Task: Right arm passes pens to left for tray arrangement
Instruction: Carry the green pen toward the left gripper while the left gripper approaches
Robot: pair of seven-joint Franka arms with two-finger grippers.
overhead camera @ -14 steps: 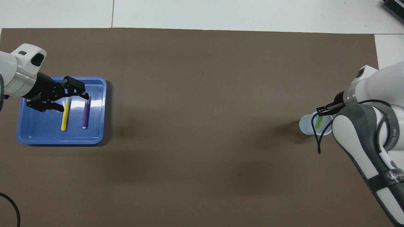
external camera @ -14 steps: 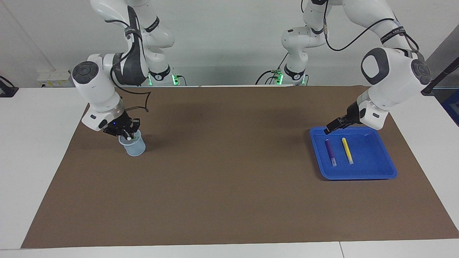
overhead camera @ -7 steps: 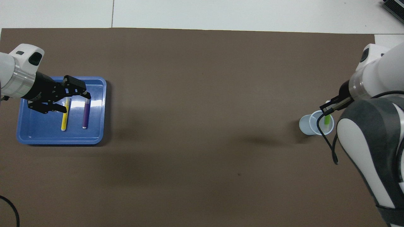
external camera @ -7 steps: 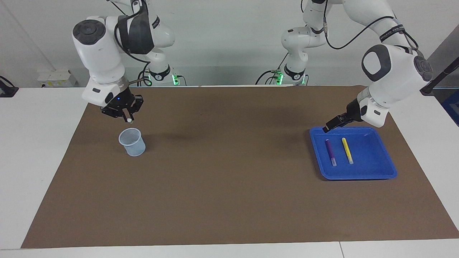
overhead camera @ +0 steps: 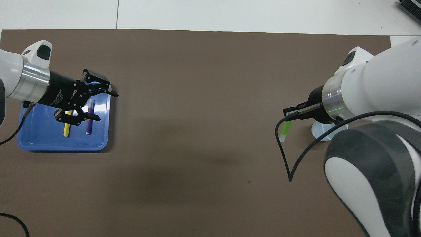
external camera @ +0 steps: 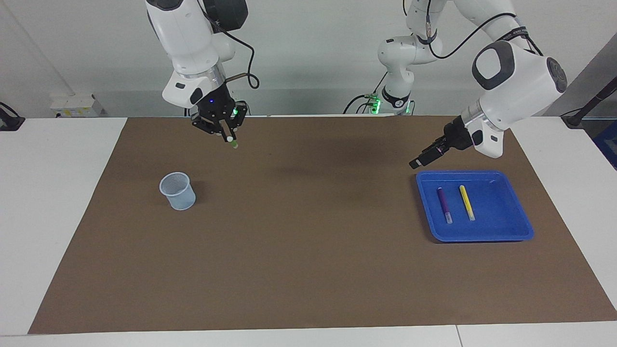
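We note a white table [external camera: 58,202], its middle covered by a large brown mat [external camera: 308,250] that runs nearly edge to edge; bare white shows at both ends and along the edge farthest from the robots. On the mat, toward the right arm's end, we see a small pale-blue mesh cup [external camera: 178,191] standing upright. Toward the left arm's end a shallow blue tray [external camera: 501,231] sits flat on the mat. Cup and tray are well apart, with bare mat between them. We see faint shadows on the mat's middle.
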